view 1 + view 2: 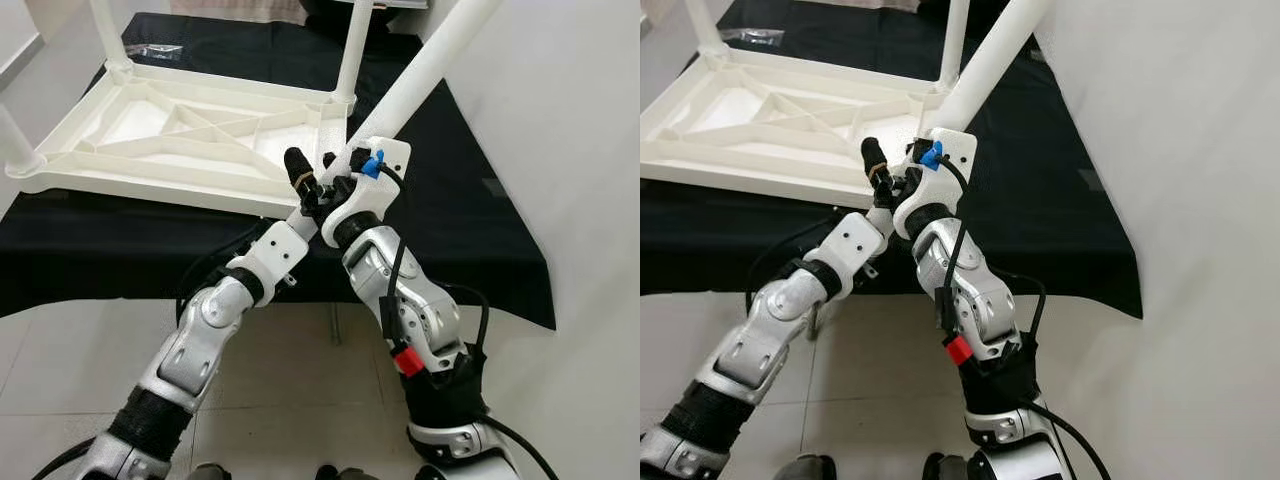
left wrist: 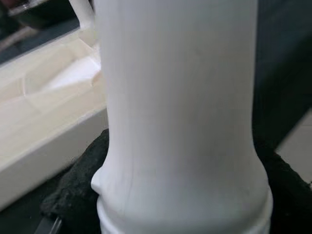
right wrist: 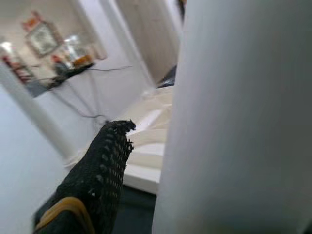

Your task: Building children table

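Note:
A white children's table (image 1: 150, 185) lies upside down on a black cloth, its ribbed underside facing up. Three white legs stand in its corners (image 1: 355, 45). A loose white table leg (image 1: 430, 65) slants up to the right from the table's near right corner. My right gripper (image 1: 350, 165) is open beside it, above its lower end. My left gripper (image 1: 315, 185) crosses in from the left and holds the lower end. In the left wrist view, the leg (image 2: 180, 122) has black pads (image 2: 73, 195) on both sides. The right wrist view shows the leg (image 3: 239, 122) beside one black finger (image 3: 95, 180).
The black cloth (image 1: 450, 220) covers a low platform and hangs over its front edge. A white wall (image 1: 580, 150) runs close along the right side. Tiled floor (image 1: 300, 390) lies below my arms. A small clear bag (image 1: 160, 50) rests on the cloth beyond the table.

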